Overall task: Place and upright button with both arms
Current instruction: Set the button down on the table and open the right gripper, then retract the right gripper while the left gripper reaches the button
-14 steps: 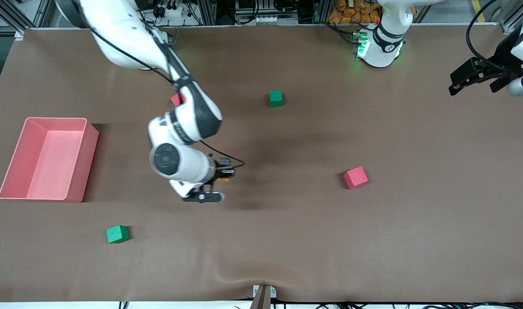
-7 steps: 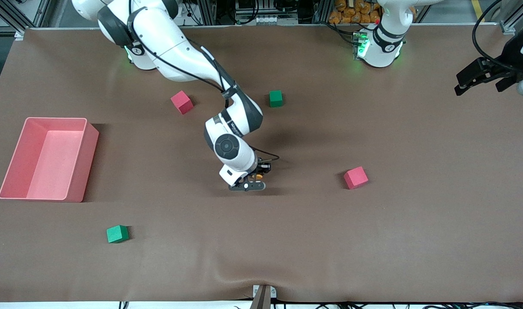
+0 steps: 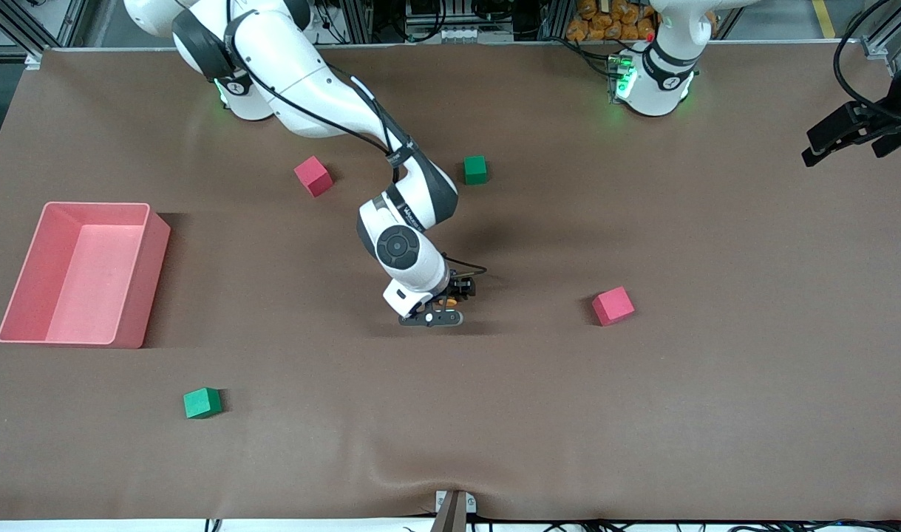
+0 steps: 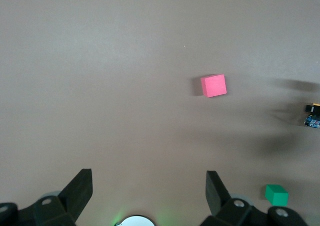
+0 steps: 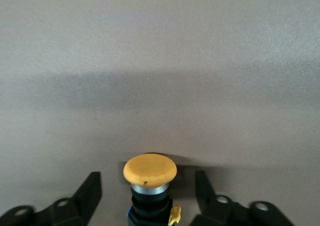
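- Right wrist view: we saw the button point(image 5: 149, 172) on its side on the table point(image 5: 160, 60), between the spread fingers of the right gripper point(image 5: 148, 198), not touching them.
- The left gripper point(image 3: 849, 133) waited spread over the table's edge.

Bare desk point(image 3: 494, 414) surrounds the button point(image 5: 150, 172), gaps showing on both sides between it and the right gripper point(image 5: 147, 196) fingers; nearest obstacle, a red cube point(image 3: 613, 306), stands well apart

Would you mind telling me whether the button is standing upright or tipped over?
Tipped over: in the right wrist view the button lies on the table with its orange cap pointing sideways, between the right gripper's open fingers.
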Motion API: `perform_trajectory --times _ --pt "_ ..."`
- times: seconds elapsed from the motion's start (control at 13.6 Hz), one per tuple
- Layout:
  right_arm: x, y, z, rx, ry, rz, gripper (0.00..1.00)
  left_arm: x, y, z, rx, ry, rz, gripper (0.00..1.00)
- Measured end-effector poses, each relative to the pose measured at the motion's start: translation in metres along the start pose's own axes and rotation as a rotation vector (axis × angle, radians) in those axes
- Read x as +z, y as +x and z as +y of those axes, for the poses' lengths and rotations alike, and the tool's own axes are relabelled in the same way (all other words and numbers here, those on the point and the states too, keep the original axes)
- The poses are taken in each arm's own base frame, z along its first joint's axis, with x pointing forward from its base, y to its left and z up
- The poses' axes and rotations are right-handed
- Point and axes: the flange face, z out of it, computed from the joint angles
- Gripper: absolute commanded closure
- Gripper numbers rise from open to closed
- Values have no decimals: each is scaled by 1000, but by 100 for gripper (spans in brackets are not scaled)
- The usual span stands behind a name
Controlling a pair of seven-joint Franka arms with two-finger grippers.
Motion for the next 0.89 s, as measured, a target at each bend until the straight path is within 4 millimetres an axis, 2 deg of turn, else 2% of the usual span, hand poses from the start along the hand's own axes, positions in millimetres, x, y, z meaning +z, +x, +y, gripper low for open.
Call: perform_trajectory --times 0.07,0.15,0.3,0.37,0.44,0.52,0.66,0.74,0.89 --pt "-13 1 -4 8 -4 -15 0 1 0 1 1 0 -2 0" --pt "-35 3 -11 29 -6 -31 0 3 0 3 5 -7 -10 0" --pt "-95 14 -17 67 -9 -54 0 14 0 19 28 -56 -45 0" --pt "-135 27 -9 89 -10 -50 0 26 3 36 40 -83 -77 0" --pt "-175 44 10 118 -11 -43 0 42 6 57 52 -91 -113 0" --pt "-211 61 38 158 -7 -33 0 62 10 82 71 -88 -151 0" --pt "-282 93 113 257 8 -12 0 107 14 138 136 -83 -219 0" --pt "-311 101 147 294 15 -6 0 124 15 165 162 -87 -226 0" --pt "-362 104 206 304 13 -13 0 153 11 224 182 -94 -229 0"
